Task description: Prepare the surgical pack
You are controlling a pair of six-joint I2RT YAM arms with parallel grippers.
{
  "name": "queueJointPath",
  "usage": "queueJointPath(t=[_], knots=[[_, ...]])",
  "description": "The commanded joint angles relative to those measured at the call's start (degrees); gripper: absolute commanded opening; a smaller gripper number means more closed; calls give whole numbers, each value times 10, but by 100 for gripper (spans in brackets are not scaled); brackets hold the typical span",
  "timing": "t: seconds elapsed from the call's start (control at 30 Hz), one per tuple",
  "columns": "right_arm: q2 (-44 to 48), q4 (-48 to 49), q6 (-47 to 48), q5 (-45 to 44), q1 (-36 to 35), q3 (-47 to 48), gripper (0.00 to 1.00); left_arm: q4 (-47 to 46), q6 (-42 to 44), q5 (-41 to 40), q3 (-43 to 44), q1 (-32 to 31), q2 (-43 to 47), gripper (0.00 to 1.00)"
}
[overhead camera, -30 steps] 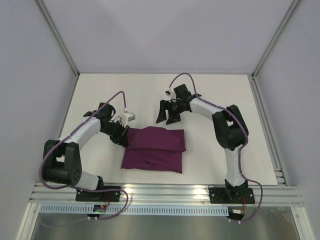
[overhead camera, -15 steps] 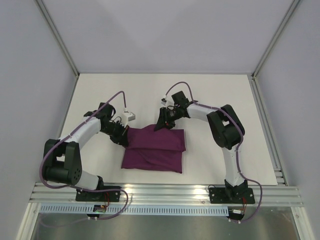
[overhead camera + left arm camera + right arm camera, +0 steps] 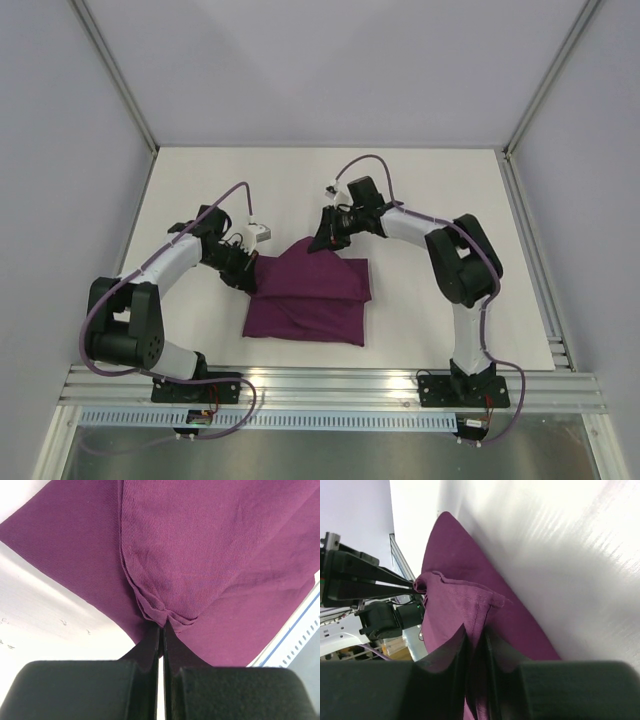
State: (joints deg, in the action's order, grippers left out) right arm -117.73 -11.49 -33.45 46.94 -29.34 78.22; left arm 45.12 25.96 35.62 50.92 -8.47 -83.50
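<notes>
Dark-purple cloth [image 3: 310, 300] folded into a bundle, seemingly mostly wrapped, final folds left; left claw [image 3: 161, 630] grips its top flap's 9 o'clock corner, right claw [image 3: 476, 637] pinches its 12 o'clock fold.

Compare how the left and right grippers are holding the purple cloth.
The left gripper pinches the near-left corner of the purple cloth's top flap; the right gripper grips its far edge near the middle. Left jaws press nearly flush on a bunched tip; right jaws stand slightly apart around a thicker fold. Both are shut on the cloth.
</notes>
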Motion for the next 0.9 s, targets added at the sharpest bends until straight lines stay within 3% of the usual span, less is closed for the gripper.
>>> queueJointPath(t=[0.0, 0.2, 0.3, 0.33, 0.37, 0.5, 0.73, 0.83, 0.87], knots=[[55, 53, -7, -22, -5, -17, 12, -26, 16, -13, 7, 4, -9, 0], [114, 47, 22, -41, -21, -47, 0, -23, 12, -13, 8, 4, -10, 0], [152, 47, 41, -30, -36, -84, 0, -5, 14, -5, 16, 4, -3, 22], [177, 40, 57, -29, -43, -108, 0, 7, 16, -2, 23, 4, 6, 38], [188, 38, 63, -28, -60, -120, 1, 13, 16, -1, 26, 4, 11, 45], [250, 11, 103, -37, -113, -187, 0, 40, 16, -5, 38, 4, 55, 61], [344, 86, 108, -115, -241, -317, 1, 69, -6, -20, 53, 4, 127, 68], [355, 95, 136, -173, -309, -345, 6, 67, -28, -41, 54, 4, 123, 69], [354, 95, 142, -200, -319, -351, 12, 68, -32, -44, 57, 4, 119, 69]])
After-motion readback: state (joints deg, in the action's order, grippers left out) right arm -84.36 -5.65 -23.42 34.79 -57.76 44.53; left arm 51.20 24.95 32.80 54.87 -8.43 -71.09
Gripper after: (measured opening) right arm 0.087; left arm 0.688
